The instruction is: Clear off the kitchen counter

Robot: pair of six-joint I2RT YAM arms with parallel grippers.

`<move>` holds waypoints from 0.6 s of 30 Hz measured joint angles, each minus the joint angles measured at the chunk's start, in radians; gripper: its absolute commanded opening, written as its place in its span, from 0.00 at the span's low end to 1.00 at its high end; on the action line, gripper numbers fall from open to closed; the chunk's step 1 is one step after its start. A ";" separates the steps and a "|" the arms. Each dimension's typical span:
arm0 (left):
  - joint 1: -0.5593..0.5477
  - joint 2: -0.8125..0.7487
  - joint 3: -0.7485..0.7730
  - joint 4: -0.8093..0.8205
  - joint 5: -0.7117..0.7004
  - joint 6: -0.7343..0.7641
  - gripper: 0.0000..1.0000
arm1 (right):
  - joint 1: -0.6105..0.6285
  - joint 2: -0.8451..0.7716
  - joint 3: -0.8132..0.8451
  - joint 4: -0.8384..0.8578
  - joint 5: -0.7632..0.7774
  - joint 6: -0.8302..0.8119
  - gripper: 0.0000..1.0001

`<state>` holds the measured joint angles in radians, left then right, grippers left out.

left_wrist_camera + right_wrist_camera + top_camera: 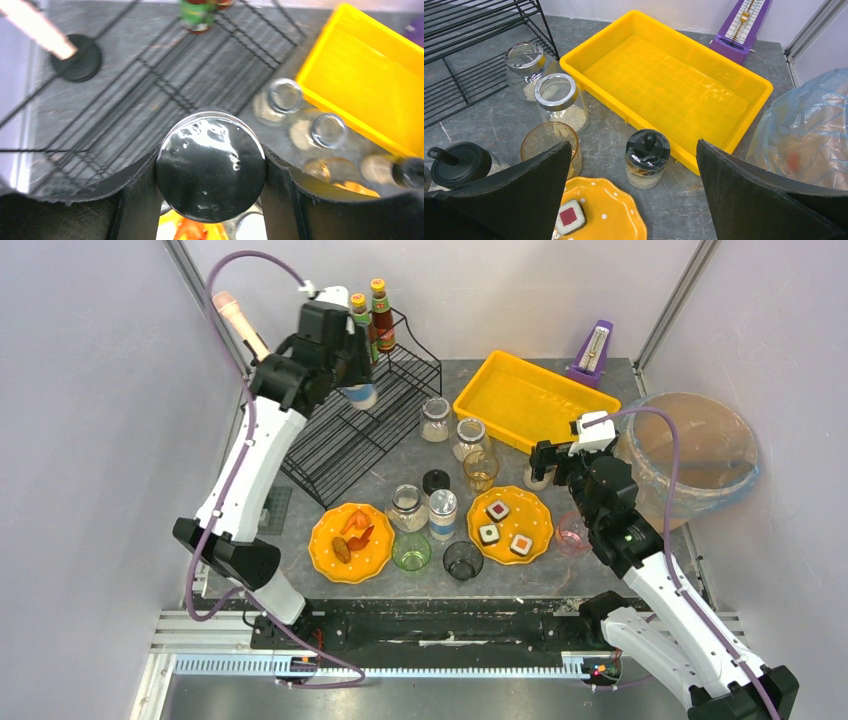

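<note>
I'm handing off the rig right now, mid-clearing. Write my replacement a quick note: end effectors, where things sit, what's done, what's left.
Left end effector: shut on a jar with a shiny lid, held above the wire rack.
Right end effector: open, hanging over a small black-lidded jar beside the yellow tray.
Done: two sauce bottles stand on the rack's top shelf; nothing in the tray yet.
To do: other jars, glasses and two orange plates with food sit on the counter.
</note>
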<state>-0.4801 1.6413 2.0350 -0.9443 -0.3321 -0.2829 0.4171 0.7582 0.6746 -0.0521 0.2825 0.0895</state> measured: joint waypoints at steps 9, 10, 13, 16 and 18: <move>0.288 -0.051 0.006 -0.064 -0.011 0.012 0.02 | 0.000 0.000 0.000 0.000 -0.001 0.000 0.98; 0.316 -0.057 0.014 -0.066 -0.010 0.012 0.02 | 0.000 0.000 0.000 0.000 -0.002 0.001 0.98; 0.379 -0.059 0.050 -0.064 -0.010 0.012 0.02 | 0.000 0.000 -0.002 0.000 -0.008 0.002 0.98; 0.423 -0.059 0.079 -0.063 -0.010 0.012 0.02 | 0.000 -0.006 -0.007 0.002 -0.015 0.003 0.98; 0.449 -0.061 0.086 -0.061 -0.005 0.011 0.02 | 0.002 -0.008 -0.011 0.003 -0.015 0.003 0.98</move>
<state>-0.0307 1.5806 2.1208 -1.0054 -0.3374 -0.2714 0.4191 0.7506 0.6640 -0.0486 0.2672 0.0929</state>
